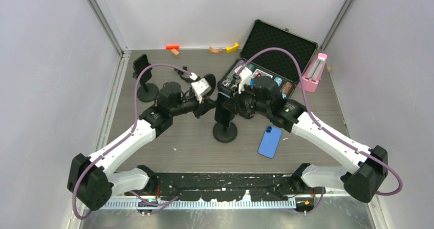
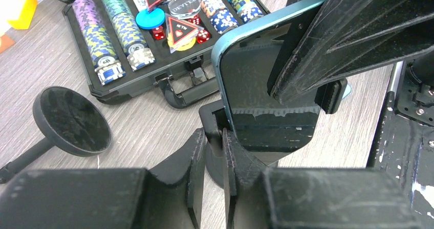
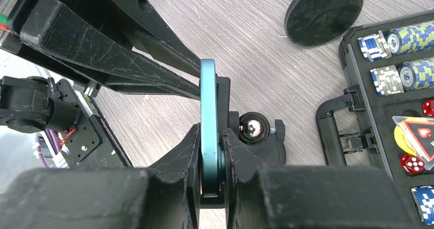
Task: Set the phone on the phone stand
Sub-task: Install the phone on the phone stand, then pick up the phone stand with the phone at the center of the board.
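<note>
At the middle of the table (image 1: 169,137) a teal phone (image 1: 223,115) is held upright against the cradle of a phone stand (image 1: 225,132). Whether it is fully seated cannot be told. Its thin edge is clenched between the fingers of the right gripper (image 3: 211,137). The fingers of the left gripper (image 2: 215,137) are drawn almost together just in front of the stand, with the edge of the stand's cradle held between them. The table is closed in by walls (image 1: 51,60) on the left, back and right. Bare wood-grain surface is left open ahead of the stand and to its left, towards the arm bases. An open case (image 2: 128,88) lies just behind the stand. It is filled with rows of poker chips (image 2: 92,29), red dice (image 2: 158,33) and triangular plaques (image 2: 180,29). Two phones are counted, the second being a blue phone (image 1: 269,141) lying flat to the stand's right, apart from it. Two upright stands are counted, the second stand (image 1: 144,78) being near the left wall. A disc on a stem (image 2: 71,120) lies beside the case. A pink object (image 1: 315,73) stands by the case, and a few small blocks (image 1: 233,47) are seen at the back edge.
</note>
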Motion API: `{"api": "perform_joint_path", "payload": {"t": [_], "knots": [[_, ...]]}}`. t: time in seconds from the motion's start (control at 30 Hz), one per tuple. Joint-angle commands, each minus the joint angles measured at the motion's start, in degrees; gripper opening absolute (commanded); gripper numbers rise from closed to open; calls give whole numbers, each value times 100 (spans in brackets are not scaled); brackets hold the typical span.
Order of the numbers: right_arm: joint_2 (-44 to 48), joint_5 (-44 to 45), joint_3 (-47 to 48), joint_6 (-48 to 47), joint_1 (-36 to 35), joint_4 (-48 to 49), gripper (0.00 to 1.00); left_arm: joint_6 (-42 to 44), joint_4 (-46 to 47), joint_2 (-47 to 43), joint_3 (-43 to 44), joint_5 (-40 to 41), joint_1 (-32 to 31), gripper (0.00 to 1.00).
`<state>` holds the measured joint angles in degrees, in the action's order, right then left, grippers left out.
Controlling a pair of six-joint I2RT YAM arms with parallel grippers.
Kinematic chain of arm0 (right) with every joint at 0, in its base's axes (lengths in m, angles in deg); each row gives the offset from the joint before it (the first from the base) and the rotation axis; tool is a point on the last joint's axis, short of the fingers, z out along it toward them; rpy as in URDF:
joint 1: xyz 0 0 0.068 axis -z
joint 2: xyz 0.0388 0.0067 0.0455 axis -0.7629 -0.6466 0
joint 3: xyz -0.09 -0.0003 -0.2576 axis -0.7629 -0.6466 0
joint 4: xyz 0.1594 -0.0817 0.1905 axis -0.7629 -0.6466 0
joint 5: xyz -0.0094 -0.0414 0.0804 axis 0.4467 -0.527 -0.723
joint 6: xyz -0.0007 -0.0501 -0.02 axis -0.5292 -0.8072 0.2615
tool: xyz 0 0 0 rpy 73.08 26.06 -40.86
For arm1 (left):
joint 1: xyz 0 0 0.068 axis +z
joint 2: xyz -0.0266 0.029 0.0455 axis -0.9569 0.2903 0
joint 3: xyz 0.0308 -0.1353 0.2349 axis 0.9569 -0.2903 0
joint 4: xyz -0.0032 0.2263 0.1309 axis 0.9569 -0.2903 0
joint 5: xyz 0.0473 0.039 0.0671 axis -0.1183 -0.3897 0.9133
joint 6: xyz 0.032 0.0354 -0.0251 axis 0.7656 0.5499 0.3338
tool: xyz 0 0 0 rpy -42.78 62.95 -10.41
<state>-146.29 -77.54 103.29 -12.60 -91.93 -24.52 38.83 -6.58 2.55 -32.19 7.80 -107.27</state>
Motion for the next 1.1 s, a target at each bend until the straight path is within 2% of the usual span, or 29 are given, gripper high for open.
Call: {"api": "perform_joint_path", "payload": {"t": [0.0, 0.53, 0.73, 0.8, 1.07], "knots": [[-267, 1845, -328, -735, 364, -770, 0, 216, -910, -299, -132, -1117, -63, 19], [-242, 1848, -409, -754, 363, -740, 0, 287, -1067, -422, -201, -1423, 14, 22], [-185, 1254, -441, -711, 375, -734, 0, 306, -1075, -439, -186, -1414, 39, 25], [-164, 1095, -439, -705, 385, -739, 0, 315, -1075, -439, -169, -1328, 48, 27], [-25, 47, -609, -366, 694, -586, 0, 500, -691, -255, 57, -776, 123, 51]]}}
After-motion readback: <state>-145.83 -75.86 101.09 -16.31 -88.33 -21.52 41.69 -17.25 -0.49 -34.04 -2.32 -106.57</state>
